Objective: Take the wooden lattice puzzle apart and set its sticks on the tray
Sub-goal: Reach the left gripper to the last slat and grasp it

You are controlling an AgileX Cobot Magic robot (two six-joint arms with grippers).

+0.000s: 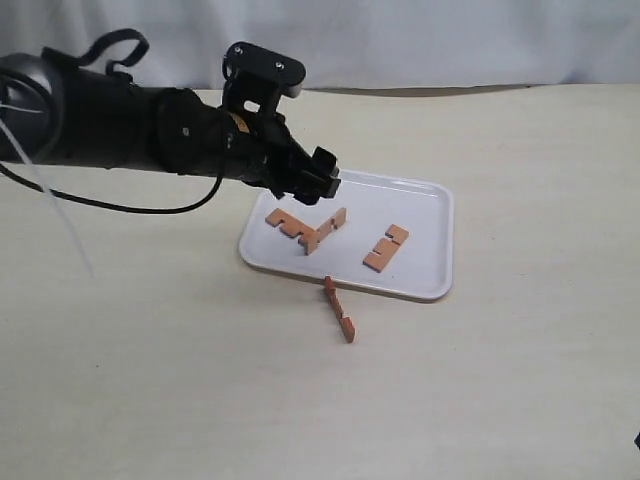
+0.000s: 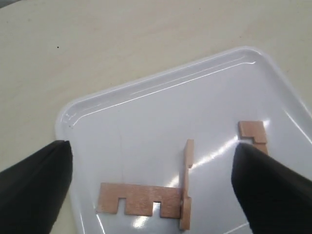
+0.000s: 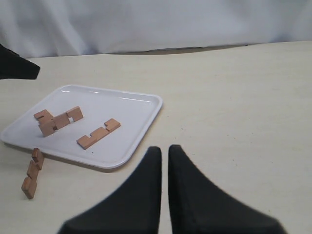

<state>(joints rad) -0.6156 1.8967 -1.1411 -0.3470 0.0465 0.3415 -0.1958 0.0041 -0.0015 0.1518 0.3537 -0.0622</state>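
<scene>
Left hand (image 1: pixel 318 182) hangs over the far left corner of the tray (image 1: pixel 425 205), spread wide and gripping nothing. In its wrist view the two dark fingers (image 2: pixel 34 190) stand at either side with tray between them, touching no wood. Right hand (image 3: pixel 164 155) is low over bare bench (image 3: pixel 243 97), its pads nearly together with a thin slit between, empty, well apart from the tray. Three sticks are on the tray. Flat stick (image 2: pixel 139 200) lies down. Edge-up stick (image 2: pixel 187 180) stands on its edge and touches the flat one's end at a right angle; whether they are interlocked I cannot tell. Third stick (image 1: pixel 386 247) lies flat alone toward the tray's right side. Fourth stick (image 1: pixel 339 310) is off the tray, on the bench just beside the near rim. Left wrist view catches only a corner of the third stick; right wrist view takes in all four. Exterior view shows the left arm only. Bench is pale cream and matte; a white cloth (image 1: pixel 450 40) hangs behind it.
</scene>
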